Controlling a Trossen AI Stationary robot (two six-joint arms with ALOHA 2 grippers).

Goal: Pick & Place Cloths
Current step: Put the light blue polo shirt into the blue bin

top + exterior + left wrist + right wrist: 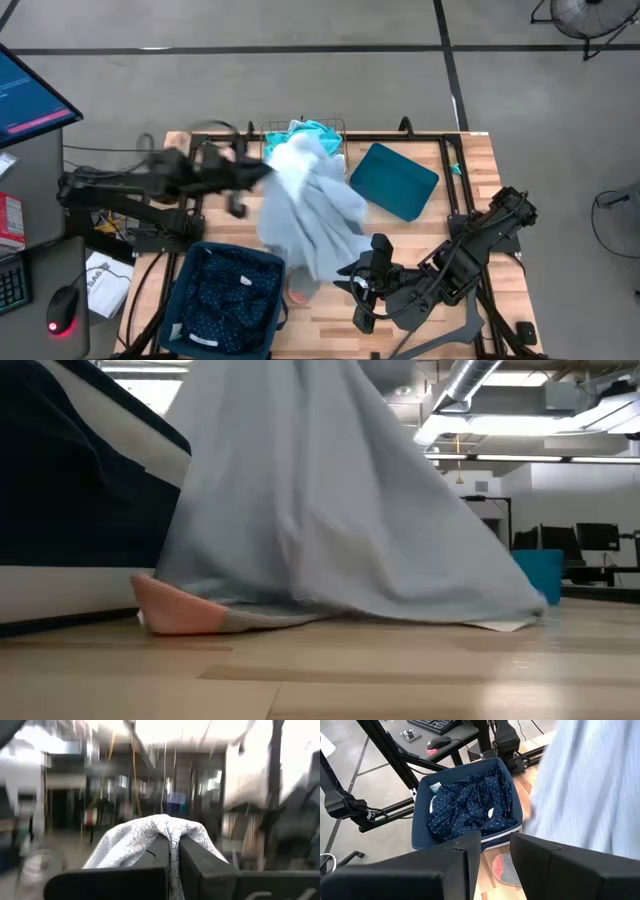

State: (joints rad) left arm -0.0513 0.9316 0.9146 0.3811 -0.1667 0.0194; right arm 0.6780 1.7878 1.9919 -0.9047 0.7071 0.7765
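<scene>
Pale blue cloth point(305, 205) in left claw point(174, 851)

The pale blue cloth point(310, 215) is hanging wide from the left claw point(268, 172), which is pinching it, and curtaining the middle of the tabletop point(470, 200), blocking the way toward the right claw point(362, 282). Just behind the left claw, the wire basket point(335, 128) with turquoise fabric point(318, 131) is filling that edge. Beside the right claw, the blue bin point(420, 805) of navy dotted cloth point(470, 802) is walling off one side, an orange-tipped sock point(502, 867) lying between. Beyond the drape, the teal bin point(393, 180) is taking up boards; bare wood is showing past it.
</scene>
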